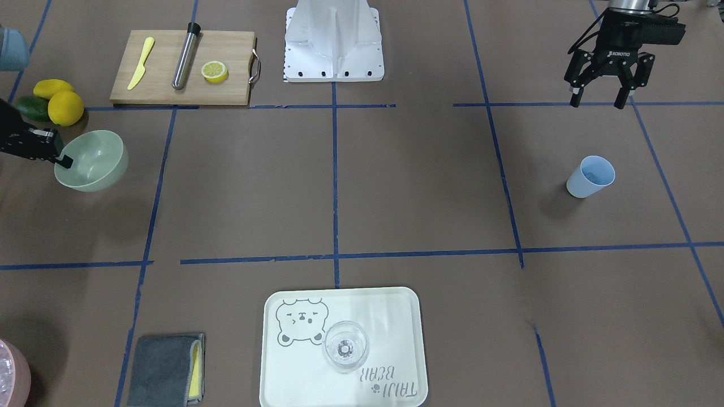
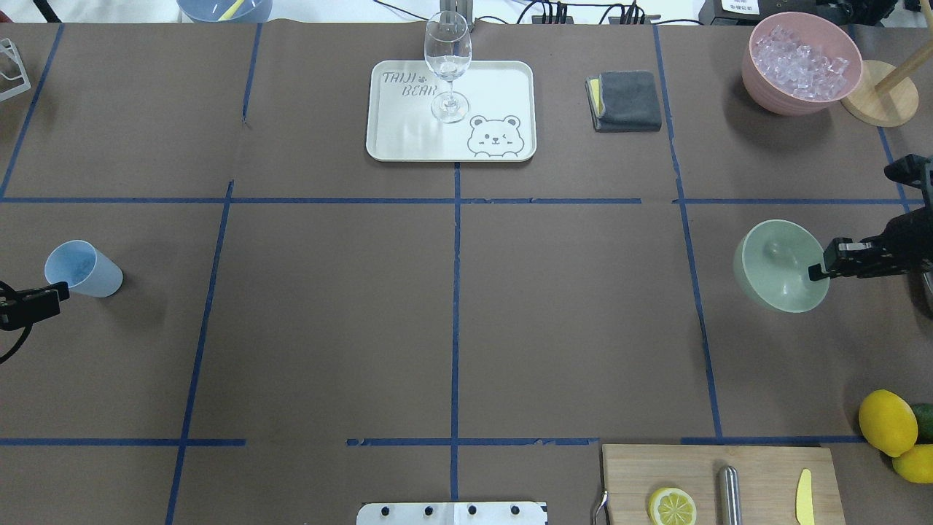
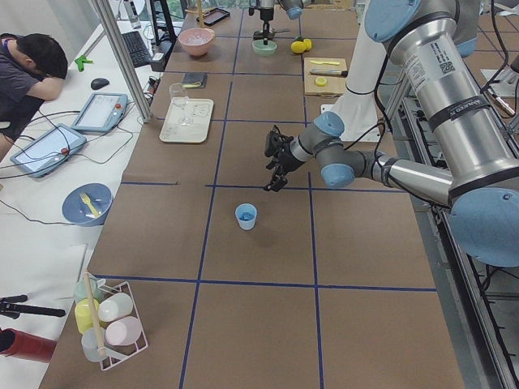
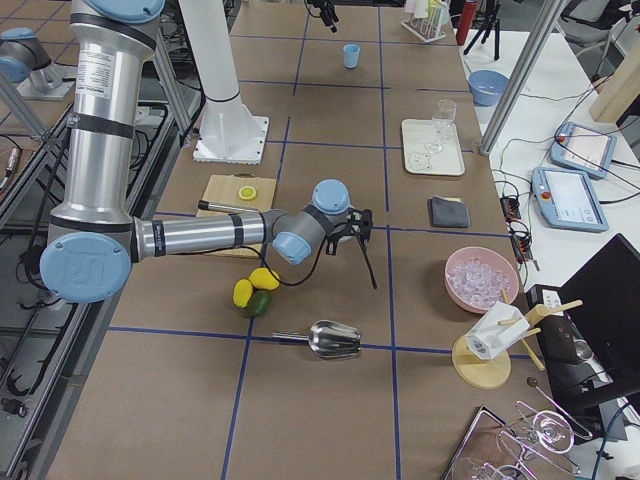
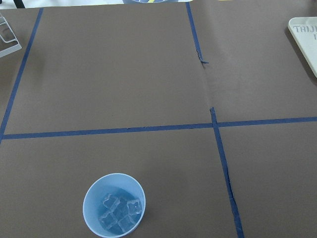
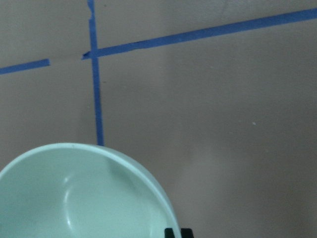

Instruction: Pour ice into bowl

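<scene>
So the bowl (image 2: 774,266) is pinched by its rim in the right gripper (image 2: 818,273), way over at the right end of the table (image 2: 452,328). It's clearly tipped, but whether it's fully lifted off can't be told. The ice (image 5: 121,214) is sat in the light blue cup (image 1: 590,176) at the opposite end, well apart from the bowl. The left gripper (image 1: 598,104) is hung above and behind the cup, spread wide open, with nothing held.

What could go wrong, as a guess:

- **Bowl slipping:** a rim-only pinch on a smooth matte bowl is easily lost, so the bowl could be swung round or dropped if it's carried across fast.
- **Cup tipping:** the cup looks light, so it could be clipped and knocked over if the approach is made off-centre, and the cubes would be scattered.
- **Cubes bouncing out:** if the cup is tipped from too high over a tilted bowl, cubes could be bounced straight back out.
</scene>
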### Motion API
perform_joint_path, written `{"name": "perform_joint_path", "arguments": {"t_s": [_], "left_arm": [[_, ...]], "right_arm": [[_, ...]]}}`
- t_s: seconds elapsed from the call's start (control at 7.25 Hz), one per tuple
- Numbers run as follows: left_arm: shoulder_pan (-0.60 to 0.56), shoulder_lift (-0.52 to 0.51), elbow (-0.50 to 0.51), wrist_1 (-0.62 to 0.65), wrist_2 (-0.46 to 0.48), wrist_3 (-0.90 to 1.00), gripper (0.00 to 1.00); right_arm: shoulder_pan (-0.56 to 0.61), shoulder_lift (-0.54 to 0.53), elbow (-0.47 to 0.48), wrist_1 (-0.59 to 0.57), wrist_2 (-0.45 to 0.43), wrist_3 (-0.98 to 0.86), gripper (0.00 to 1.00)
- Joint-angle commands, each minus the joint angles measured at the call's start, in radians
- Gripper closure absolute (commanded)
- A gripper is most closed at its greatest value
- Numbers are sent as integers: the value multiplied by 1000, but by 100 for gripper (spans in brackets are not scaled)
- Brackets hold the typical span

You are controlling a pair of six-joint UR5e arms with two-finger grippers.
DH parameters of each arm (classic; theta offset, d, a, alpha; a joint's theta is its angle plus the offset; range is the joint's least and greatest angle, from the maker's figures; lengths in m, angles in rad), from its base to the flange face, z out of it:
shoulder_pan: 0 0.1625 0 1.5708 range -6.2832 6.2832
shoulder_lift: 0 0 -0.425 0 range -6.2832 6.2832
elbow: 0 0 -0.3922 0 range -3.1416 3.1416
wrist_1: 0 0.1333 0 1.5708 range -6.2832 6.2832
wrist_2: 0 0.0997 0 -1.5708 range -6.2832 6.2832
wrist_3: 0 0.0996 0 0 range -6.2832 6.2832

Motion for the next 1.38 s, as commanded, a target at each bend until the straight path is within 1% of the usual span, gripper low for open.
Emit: {"name": "perform_joint_path", "arguments": {"t_s": [0.0,0.14,0.28,0.41,0.55,0.69,0.83,0.97,1.1,1.24], "left_arm": [[185,33,40,-7,235,-167,0],[239,31,109,-9,340,-217,0],[270,28,167,-16,415,-254,1],[300,23,230,-88,480,-277,2],[307,-1,318,-192,535,-277,2],[307,-57,414,-260,578,-276,2],[311,-103,452,-269,594,-277,3],[320,-108,470,-270,609,-279,3],[320,-133,503,-271,642,-279,3],[320,-176,547,-273,667,-277,3]], "right_arm": [[-52,172,44,-151,18,135,100],[-97,283,47,-228,15,237,100],[-158,374,46,-273,5,322,100],[-228,487,43,-367,-33,412,100],[-273,581,43,-476,-87,422,100],[-333,663,33,-571,-150,424,100],[-371,724,14,-618,-199,425,100],[-382,770,-22,-623,-203,432,100],[-405,835,-93,-621,-209,479,100],[-425,916,-176,-621,-236,484,100]]}}
